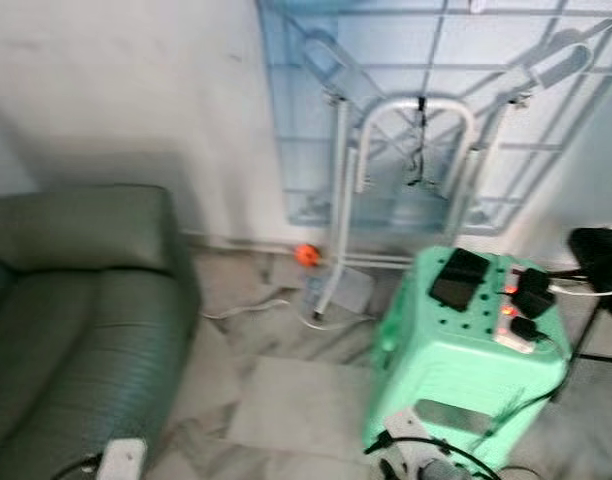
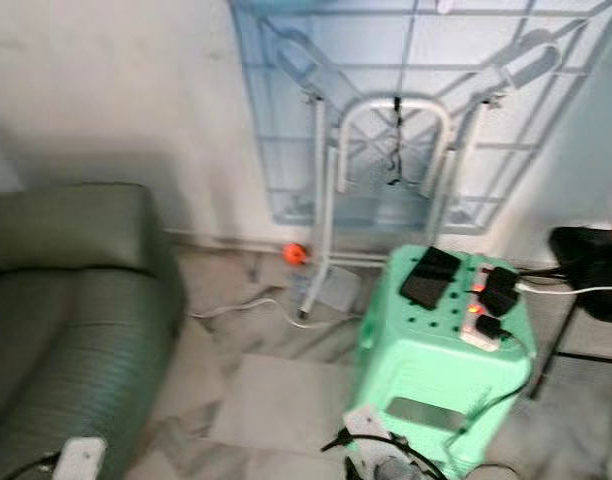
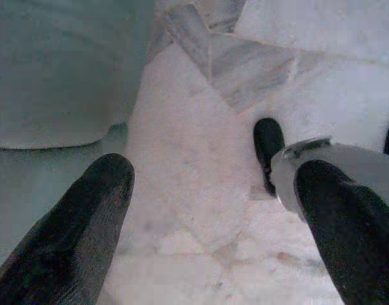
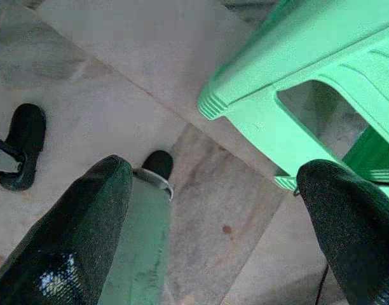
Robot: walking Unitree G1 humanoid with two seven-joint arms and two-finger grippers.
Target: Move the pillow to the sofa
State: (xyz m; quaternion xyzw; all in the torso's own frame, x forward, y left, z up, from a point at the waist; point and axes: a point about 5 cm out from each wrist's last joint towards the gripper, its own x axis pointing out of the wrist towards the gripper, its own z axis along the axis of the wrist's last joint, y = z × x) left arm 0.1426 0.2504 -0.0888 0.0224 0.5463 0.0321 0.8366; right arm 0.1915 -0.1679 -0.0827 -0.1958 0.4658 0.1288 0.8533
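I have the green sofa (image 1: 76,300) on my left, its seat and armrest running along the left side of the head view and stopping short of the wall, and I can make out no pillow on the part of its seat I can see, nor on the marble floor (image 1: 286,400) in front of me, so I cannot say which way the pillow lies from either gripper, or how its long axis runs. What I can judge is that the left arm is the one nearer the sofa: the left gripper (image 3: 213,210) hangs low, pointing down at the floor with the sofa's pale green side just beside it, its two fingers spread wide and holding nothing. The right gripper (image 4: 213,210) also hangs pointing down, fingers wide apart and empty, close to the lower edge of the green plastic stool (image 1: 466,350) on my right, which carries chargers and a power strip. A folded drying rack (image 1: 416,150) leans against the wall ahead.
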